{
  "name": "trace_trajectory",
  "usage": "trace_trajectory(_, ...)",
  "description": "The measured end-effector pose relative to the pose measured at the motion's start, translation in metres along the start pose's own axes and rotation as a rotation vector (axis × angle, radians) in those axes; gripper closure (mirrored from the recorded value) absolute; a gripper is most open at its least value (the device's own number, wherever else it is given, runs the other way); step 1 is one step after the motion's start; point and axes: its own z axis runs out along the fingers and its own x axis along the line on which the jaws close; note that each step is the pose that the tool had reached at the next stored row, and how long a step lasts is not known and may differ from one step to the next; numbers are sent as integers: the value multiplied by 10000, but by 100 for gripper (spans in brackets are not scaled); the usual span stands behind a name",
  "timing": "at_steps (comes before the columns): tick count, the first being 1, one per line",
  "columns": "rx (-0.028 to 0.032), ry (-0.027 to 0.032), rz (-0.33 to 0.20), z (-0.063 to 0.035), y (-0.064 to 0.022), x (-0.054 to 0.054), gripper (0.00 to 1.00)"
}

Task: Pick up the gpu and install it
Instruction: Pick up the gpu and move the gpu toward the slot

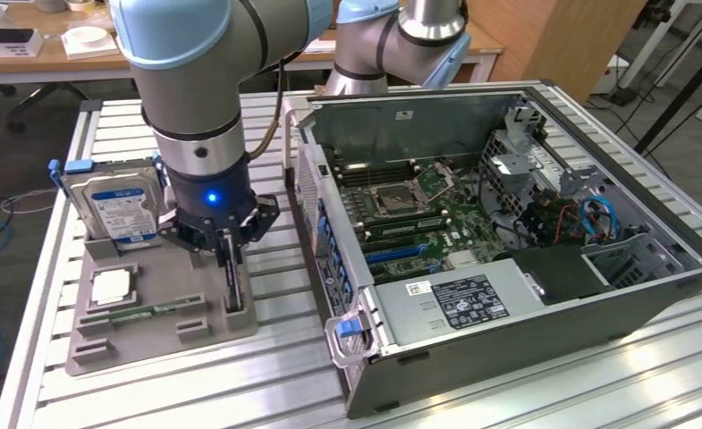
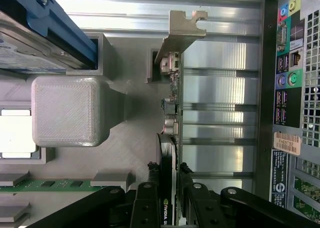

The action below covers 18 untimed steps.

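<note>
The gpu [image 2: 169, 133] stands on its long edge in a slot of the grey parts holder [image 1: 148, 338] on the slatted metal counter [image 1: 565, 393], just beside the open computer case [image 1: 506, 295]. Its silver bracket [image 2: 182, 30] is at the end away from the claw [image 2: 170, 175]. The claw straddles the card's upper edge, one finger on each face, and looks clamped on the gpu, which sits in its slot, not yet lifted. To do this pick well, I judge the grip should be square on the flat faces and the pull straight up along the slot. A tilt or twist could jam the lower edge or catch the bracket on the holder's post next to it. The card is thin, so a firm, centred pinch probably matters more than force. Between the fingers, white lettering on the card's edge seems to read "NVIDIA", though it is cut off. In the same holder stand a hard drive [image 1: 118, 210], whose blue-and-white label is too small to read, and a green memory stick [image 1: 148, 313] on its long edge. In the wrist view the case's rear panel carries a tan barcode sticker [image 2: 286, 143] whose code I cannot make out. The black label [image 1: 470, 299] on the box inside the case is equally illegible.
</note>
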Motion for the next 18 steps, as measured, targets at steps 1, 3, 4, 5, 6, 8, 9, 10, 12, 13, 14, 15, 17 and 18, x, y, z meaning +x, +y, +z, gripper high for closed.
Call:
trace_trajectory(1,0,0,0,0,0,0,74)
trace_trajectory(3,1,0,0,0,0,0,74)
trace_trajectory(4,0,0,0,0,0,0,74)
trace_trajectory(5,1,1,0,0,0,0,74)
trace_trajectory(6,1,0,0,0,0,0,74)
trace_trajectory(8,1,0,0,0,0,0,74)
trace_trajectory(9,1,1,0,0,0,0,74)
trace_trajectory(10,0,1,1,0,0,0,74)
trace_trajectory(12,1,0,0,0,0,0,74)
trace_trajectory(13,1,0,0,0,0,0,74)
trace_trajectory(14,1,0,0,0,0,0,74)
trace_trajectory(15,1,0,0,0,0,0,74)
trace_trajectory(17,1,0,0,0,0,0,74)
trace_trajectory(18,0,0,0,0,0,0,74)
